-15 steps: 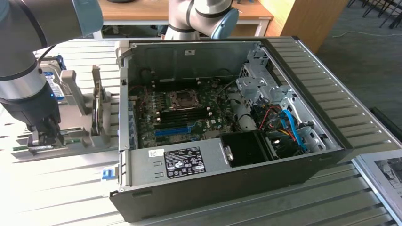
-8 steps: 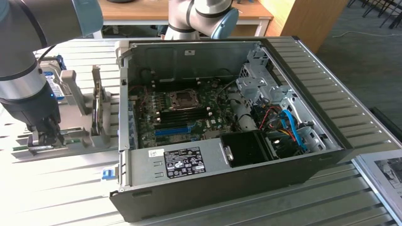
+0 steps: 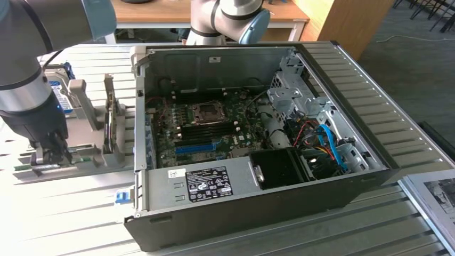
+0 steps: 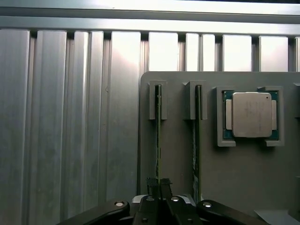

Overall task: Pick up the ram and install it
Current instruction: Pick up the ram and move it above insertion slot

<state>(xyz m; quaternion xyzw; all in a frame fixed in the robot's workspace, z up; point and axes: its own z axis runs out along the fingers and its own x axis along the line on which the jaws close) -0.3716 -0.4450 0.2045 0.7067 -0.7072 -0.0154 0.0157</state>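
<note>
The ram (image 4: 158,136) is a thin green stick. It stands on its edge in a slot of the gray holder (image 4: 178,154). It sits in the slot nearest the holder's outer edge. The pincer (image 4: 159,183) is near the middle of this stick. Its two fingers (image 4: 152,183) are pressed close together, one on each side of the stick, so it is pinching the ram. The ram has not come out of its slot. A second ram stick (image 4: 197,140) stands in the next slot of the holder, so there are two sticks, side by side but not touching. One square silver chip (image 4: 251,115) lies flat in its own pocket of the holder, past the second stick. The holder rests on a surface (image 4: 70,140) made of long metal slats. In the exterior view, one gray robot arm (image 3: 29,90) reaches down to the holder. One hard drive (image 3: 65,93) with a blue and white label stands at the holder's far end. One big open computer case (image 3: 206,61) lies beside the holder, on the exterior view's right, with its board showing inside.
</note>
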